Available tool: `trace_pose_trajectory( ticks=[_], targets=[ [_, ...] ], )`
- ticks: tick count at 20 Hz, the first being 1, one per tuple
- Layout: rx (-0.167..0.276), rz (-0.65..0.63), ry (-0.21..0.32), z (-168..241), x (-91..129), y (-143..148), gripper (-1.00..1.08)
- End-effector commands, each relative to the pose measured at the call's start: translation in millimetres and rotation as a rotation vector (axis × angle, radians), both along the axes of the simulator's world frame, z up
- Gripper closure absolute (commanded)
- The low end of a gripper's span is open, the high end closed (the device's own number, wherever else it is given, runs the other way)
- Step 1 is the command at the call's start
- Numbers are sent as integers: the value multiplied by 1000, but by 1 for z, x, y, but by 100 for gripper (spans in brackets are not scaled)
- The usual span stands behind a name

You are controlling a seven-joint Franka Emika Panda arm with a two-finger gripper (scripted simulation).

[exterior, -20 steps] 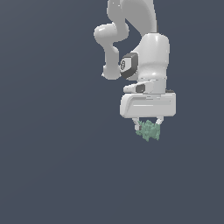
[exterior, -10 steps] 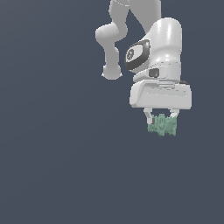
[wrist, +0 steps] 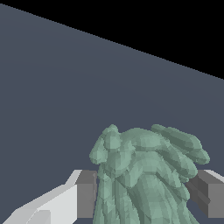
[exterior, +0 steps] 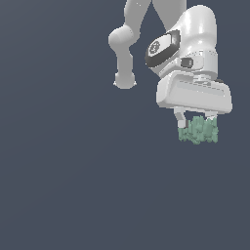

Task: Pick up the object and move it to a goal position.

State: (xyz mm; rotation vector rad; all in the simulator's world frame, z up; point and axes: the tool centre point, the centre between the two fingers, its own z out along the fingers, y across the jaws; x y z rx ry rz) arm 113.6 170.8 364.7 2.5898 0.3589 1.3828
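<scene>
A white robot arm [exterior: 188, 53] is seen against a plain dark grey-blue surface [exterior: 63, 185]. Beneath its gripper [exterior: 197, 122], the pale teal-green lumpy object [exterior: 198, 130] is clamped between the two fingers [wrist: 85, 194], one pressed against each side, and is held aloft.

Distant exterior; wrist close behind pincer [exterior: 197, 128]

The arm [exterior: 168, 29] is bent downward; the gripper [exterior: 197, 128] is closed on the object [exterior: 198, 131], fingers [wrist: 83, 192] pressed against its sides.
</scene>
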Motion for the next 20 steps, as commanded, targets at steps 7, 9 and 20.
trace_pose_trajectory(
  ticks=[7,9,20],
  targets=[
    [-6,-8,-106,41,-1,19,108],
    [-8,-10,-133,52,-1,24,108],
    [-18,-22,-273,104,-9,49,108]
  ],
)
